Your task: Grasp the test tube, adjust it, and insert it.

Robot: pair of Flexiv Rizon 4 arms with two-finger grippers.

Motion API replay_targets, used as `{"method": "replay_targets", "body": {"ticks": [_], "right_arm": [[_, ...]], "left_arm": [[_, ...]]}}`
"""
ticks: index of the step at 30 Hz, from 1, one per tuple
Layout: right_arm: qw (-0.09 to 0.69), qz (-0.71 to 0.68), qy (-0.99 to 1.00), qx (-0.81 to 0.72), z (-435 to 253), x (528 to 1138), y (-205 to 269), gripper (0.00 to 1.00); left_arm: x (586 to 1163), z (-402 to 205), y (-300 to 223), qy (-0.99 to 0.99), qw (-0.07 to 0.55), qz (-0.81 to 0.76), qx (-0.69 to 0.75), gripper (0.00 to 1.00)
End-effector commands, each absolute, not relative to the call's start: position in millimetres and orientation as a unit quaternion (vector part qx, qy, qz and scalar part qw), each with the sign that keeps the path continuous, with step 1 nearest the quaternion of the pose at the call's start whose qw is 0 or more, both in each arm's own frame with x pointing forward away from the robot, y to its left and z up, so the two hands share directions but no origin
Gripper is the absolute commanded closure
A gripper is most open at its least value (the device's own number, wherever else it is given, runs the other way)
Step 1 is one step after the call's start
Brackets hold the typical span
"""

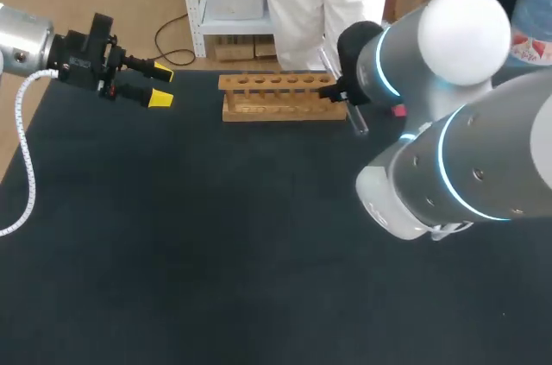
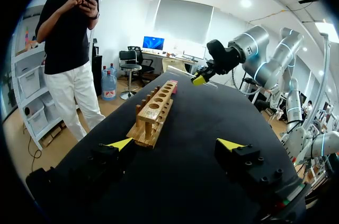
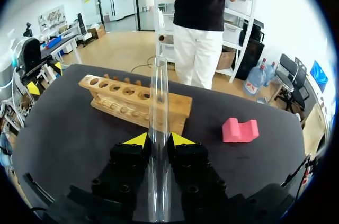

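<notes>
The wooden test tube rack (image 1: pixel 280 97) lies along the table's far edge, its row of holes empty. My right gripper (image 3: pixel 158 139) is shut on a clear glass test tube (image 3: pixel 159 75), which runs lengthwise between its yellow tips and points out over the rack (image 3: pixel 135 102). In the head view this gripper (image 1: pixel 338 91) hangs by the rack's right end, and the tube (image 1: pixel 358 120) pokes out below it. My left gripper (image 1: pixel 160 86) hovers left of the rack, open and holding nothing. From the left wrist, the rack (image 2: pixel 154 113) lies ahead of the open gripper (image 2: pixel 175 143).
A pink block (image 3: pixel 240 130) sits on the black table to the right of the rack, also seen as a red speck (image 1: pixel 397 110) behind my right arm. My bulky right arm (image 1: pixel 466 149) covers the right side of the table.
</notes>
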State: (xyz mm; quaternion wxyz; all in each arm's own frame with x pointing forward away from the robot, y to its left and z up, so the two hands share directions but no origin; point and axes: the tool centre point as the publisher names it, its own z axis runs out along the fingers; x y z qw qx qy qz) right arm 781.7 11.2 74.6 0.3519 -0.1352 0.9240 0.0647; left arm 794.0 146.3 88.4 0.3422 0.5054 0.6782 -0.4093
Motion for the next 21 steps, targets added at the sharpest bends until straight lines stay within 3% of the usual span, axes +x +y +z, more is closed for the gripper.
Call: {"method": "replay_targets", "body": {"ticks": [1,21], "right_arm": [[0.346,0.063,0.927,-0.131,67,788,22,1.0],[0.334,0.064,0.934,-0.114,47,812,36,1.0]], "left_arm": [[795,88,146,0.678,0.342,-0.41,0.506,0.0],[795,88,146,0.678,0.342,-0.41,0.506,0.0]]}}
